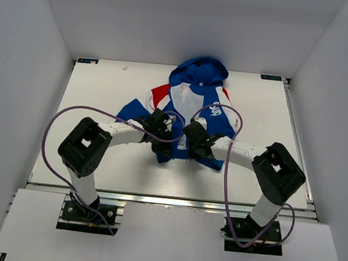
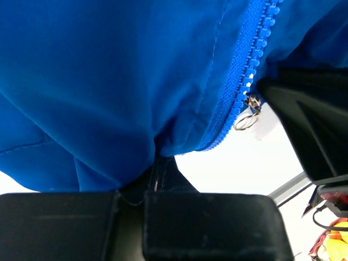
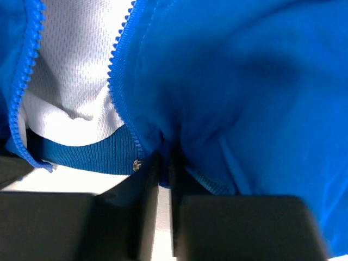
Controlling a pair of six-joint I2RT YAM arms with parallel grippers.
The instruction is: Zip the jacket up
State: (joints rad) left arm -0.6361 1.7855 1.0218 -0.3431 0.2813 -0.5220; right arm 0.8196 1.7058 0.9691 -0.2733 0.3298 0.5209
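Note:
The jacket [image 1: 196, 95] lies on the white table [image 1: 96, 97] with its hood away from me and its front open. Both grippers meet at its bottom hem. My left gripper [image 1: 160, 143] is shut on a fold of blue fabric [image 2: 109, 81] beside the zipper teeth [image 2: 247, 60], where the metal slider and ring pull [image 2: 247, 115] hang. My right gripper [image 1: 192, 146] pinches the other hem edge [image 3: 244, 81]; its jaws [image 3: 165, 149] stand nearly together with blue cloth between them. Next to them are the zipper's metal end [image 3: 137, 165] and the white mesh lining [image 3: 76, 65].
White walls enclose the table on three sides. Purple cables [image 1: 56, 124] loop out from both arms over the table. In the left wrist view the right gripper's black body [image 2: 310, 125] sits close to the slider.

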